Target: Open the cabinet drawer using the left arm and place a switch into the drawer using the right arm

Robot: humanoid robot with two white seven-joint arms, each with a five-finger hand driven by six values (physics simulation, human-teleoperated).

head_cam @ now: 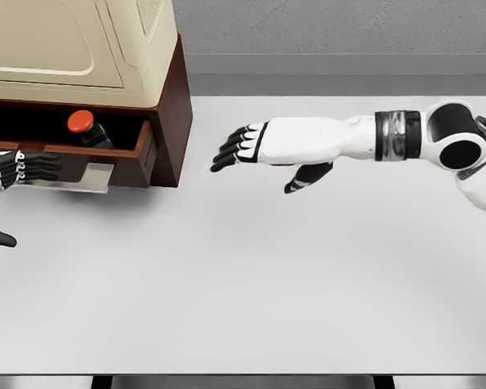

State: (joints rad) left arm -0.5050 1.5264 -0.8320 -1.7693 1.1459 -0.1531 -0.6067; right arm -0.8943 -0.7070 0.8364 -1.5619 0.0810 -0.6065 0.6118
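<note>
Fingers (236, 150) spread over white table (251, 284) (grey wall (332, 28))

— What colours on the cabinet (81, 49)?
— Cream top, dark reddish-brown base. The drawer (134, 158) is the same brown, dark inside, with a pale grey handle (85, 178).
— And the switch (85, 128)?
— Red cap on a black body.
— The hands?
— The right hand (255, 150) is white with black fingers; the left hand (20, 168) shows black fingers with white joints.
— The table (267, 292)?
— Plain white, grey wall (340, 28) behind.
</note>
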